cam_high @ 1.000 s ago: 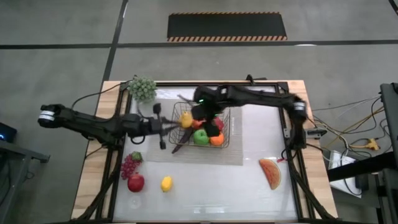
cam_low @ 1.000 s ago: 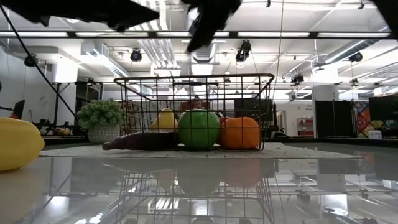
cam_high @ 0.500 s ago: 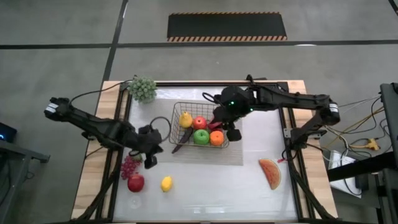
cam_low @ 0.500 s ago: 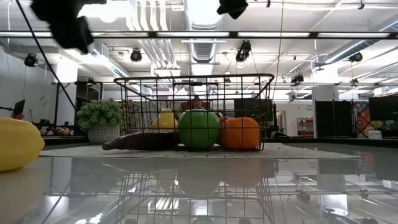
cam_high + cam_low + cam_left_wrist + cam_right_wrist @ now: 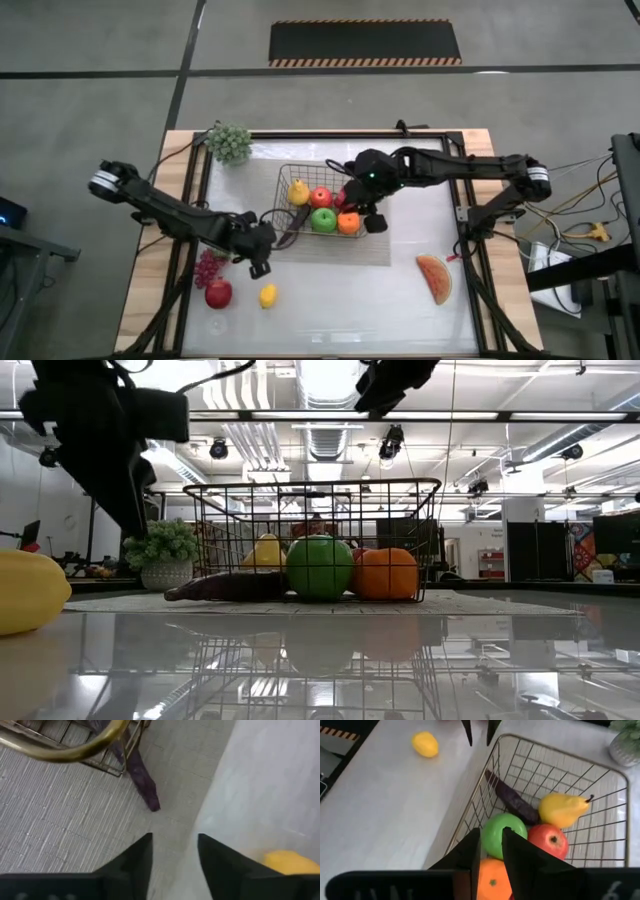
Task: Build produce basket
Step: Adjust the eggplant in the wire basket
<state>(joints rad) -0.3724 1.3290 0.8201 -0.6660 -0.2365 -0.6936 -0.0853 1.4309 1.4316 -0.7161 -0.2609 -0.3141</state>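
The wire basket (image 5: pixel 322 200) stands on a grey mat and holds a pear (image 5: pixel 563 808), a red apple (image 5: pixel 548 840), a green fruit (image 5: pixel 490 832) and an orange (image 5: pixel 490 877). The purple eggplant (image 5: pixel 285 228) lies in it with its tip (image 5: pixel 148 795) poking out through the near-left side. My left gripper (image 5: pixel 258 262) hovers open near that corner, just beyond the lemon (image 5: pixel 267 295). My right gripper (image 5: pixel 370 215) hangs above the basket's right side, fingers open by a narrow gap (image 5: pixel 490 847). A red apple (image 5: pixel 218 293), dark grapes (image 5: pixel 207 268) and a watermelon slice (image 5: pixel 435 277) lie on the table.
A pale grey-green bunch in a pot (image 5: pixel 229 142) stands at the far left corner. The mat (image 5: pixel 375 250) reaches past the basket toward the near edge. Bare table lies between the lemon and the watermelon slice. Frame rails run along the table's left and right sides.
My left gripper pulled back from the basket's left side and moved toward the near edge, ending close to the lemon. My right gripper stayed high above the basket and shifted toward its right side. The fruits in the basket stayed where they were.
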